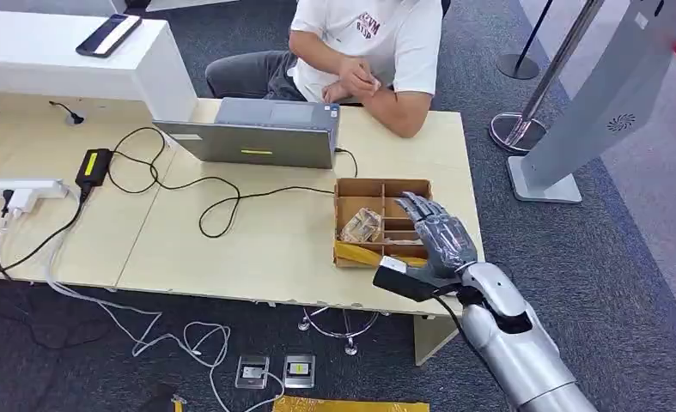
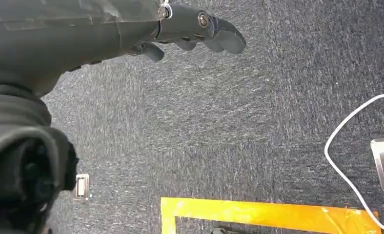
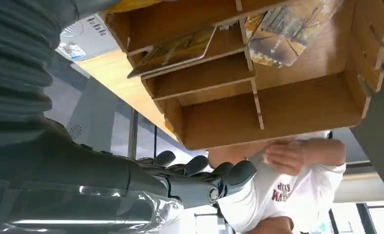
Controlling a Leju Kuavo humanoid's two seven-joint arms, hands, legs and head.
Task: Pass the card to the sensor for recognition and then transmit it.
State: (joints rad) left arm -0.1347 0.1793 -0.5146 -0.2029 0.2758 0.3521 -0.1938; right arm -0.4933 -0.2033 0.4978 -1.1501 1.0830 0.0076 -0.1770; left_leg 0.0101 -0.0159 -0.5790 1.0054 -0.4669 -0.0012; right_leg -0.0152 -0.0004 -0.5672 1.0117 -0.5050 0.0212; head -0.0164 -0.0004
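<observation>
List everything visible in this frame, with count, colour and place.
Box: one, brown wood, divided, near the desk's right edge.
Cards: several, patterned, in the box's compartments.
Laptop: one, grey, mid-desk, before the person.
Adapter: one, black, left on desk, cabled.
Power strip: one, white, far left.
Phone: one, dark, on the white counter.
Desk: one, pale wood.
Person: one, white shirt, seated behind the desk.
Right hand: grey, fingers spread, over the box.
Left hand: dark, hanging above carpet.

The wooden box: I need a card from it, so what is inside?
The wooden box holds a clear-wrapped card pack and a card in a slot. The right hand covers its right compartments.
</observation>
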